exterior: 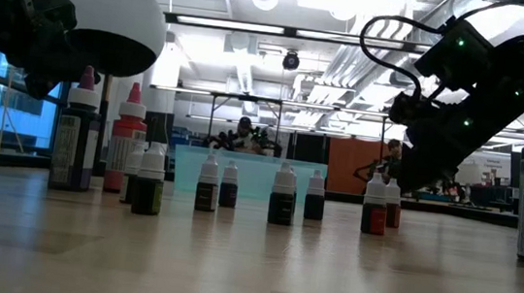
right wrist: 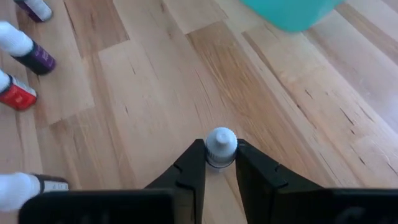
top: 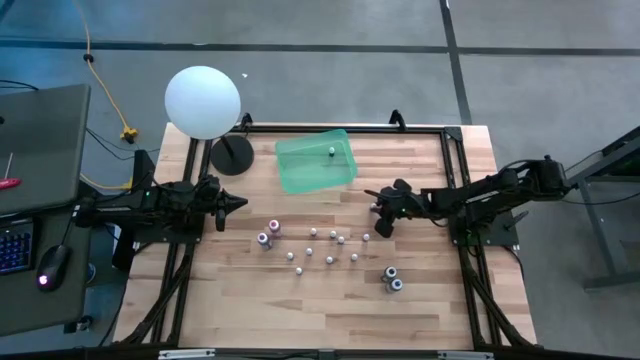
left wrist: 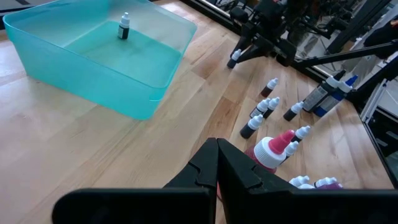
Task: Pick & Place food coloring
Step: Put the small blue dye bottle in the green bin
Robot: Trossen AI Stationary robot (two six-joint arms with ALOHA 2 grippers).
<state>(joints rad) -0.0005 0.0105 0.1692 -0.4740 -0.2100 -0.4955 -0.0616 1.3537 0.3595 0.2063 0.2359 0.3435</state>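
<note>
Several tiny food coloring bottles stand upright on the wooden table, and one more stands inside the teal bin at the far middle. My right gripper reaches in from the right, slanting down, and is shut on one small white-capped bottle at the right end of the group. My left gripper hovers shut at the left, holding nothing; in the left wrist view its fingertips meet. My right gripper pinches the small bottle just under its white cap between its two fingertips. The fingers come slanting down from the table's right side. The bottle stands upright; the fingers hide its base, so I cannot tell whether it rests on the table.
A white globe lamp on a black base stands at the far left. Larger bottles stand at the left and near right of the group. Bare wood lies along the near edge.
</note>
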